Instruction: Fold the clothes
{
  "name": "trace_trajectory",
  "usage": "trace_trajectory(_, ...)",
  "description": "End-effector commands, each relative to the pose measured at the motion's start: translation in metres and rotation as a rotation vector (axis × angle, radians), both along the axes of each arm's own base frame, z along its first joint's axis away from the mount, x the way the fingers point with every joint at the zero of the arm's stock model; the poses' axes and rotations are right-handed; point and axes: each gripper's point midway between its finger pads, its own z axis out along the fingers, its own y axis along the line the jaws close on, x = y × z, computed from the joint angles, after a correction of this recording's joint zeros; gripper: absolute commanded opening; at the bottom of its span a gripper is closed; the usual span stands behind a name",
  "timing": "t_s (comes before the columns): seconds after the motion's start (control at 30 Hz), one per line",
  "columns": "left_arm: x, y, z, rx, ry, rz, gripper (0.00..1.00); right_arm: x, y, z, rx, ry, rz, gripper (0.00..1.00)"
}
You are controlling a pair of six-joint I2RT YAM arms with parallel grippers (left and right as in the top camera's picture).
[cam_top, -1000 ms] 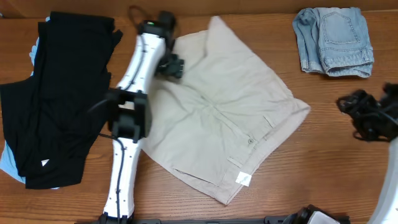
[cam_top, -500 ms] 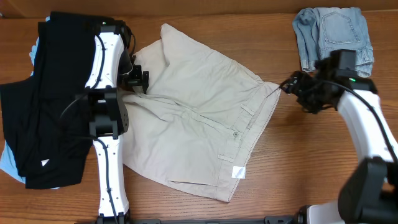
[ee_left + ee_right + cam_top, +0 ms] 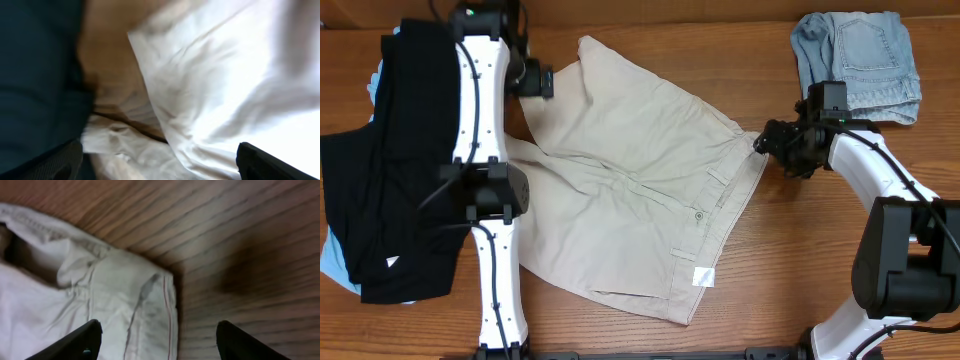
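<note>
Beneath L arm (image 3: 480,100), shorts (image 3: 640,170) edge hidden, black garments (image 3: 380,180) cropped

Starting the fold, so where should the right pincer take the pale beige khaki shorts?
Grip the waistband corner of the pale beige khaki shorts from the right: it lies flat at the cloth's edge beside bare wood, under the open right pincer.

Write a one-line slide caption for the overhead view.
Open left gripper and open right gripper flank beige khaki shorts spread on the wooden table; black garments left, denim shorts top right.
</note>
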Motion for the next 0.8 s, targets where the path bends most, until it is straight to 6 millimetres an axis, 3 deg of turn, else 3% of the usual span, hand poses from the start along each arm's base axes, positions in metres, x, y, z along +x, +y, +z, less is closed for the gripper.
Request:
trace_trajectory(0.0,0.003,-0.012,0.103,-0.046,-0.261,-0.012,1.00,0.005,-0.009,-0.004,-0.053,-0.025,-0.011,0.74)
trace_trajectory(0.17,-0.005,-0.020,0.176,-0.089,-0.452,-0.035,1.00,0.005,0.008,-0.012,-0.002,-0.055,0.022,0.70)
trace_trajectory(0.33,-0.012,-0.021,0.215,-0.088,-0.558,-0.042,1.00,0.004,0.008,-0.019,0.000,-0.073,0.021,0.68)
trace_trajectory(0.43,-0.013,-0.022,0.224,-0.088,-0.582,-0.046,1.00,0.009,0.008,-0.020,0.003,-0.107,0.012,0.57)
trace_trajectory(0.77,-0.014,-0.022,0.222,-0.062,-0.576,-0.081,1.00,0.016,0.009,-0.022,0.011,-0.160,-0.004,0.22)
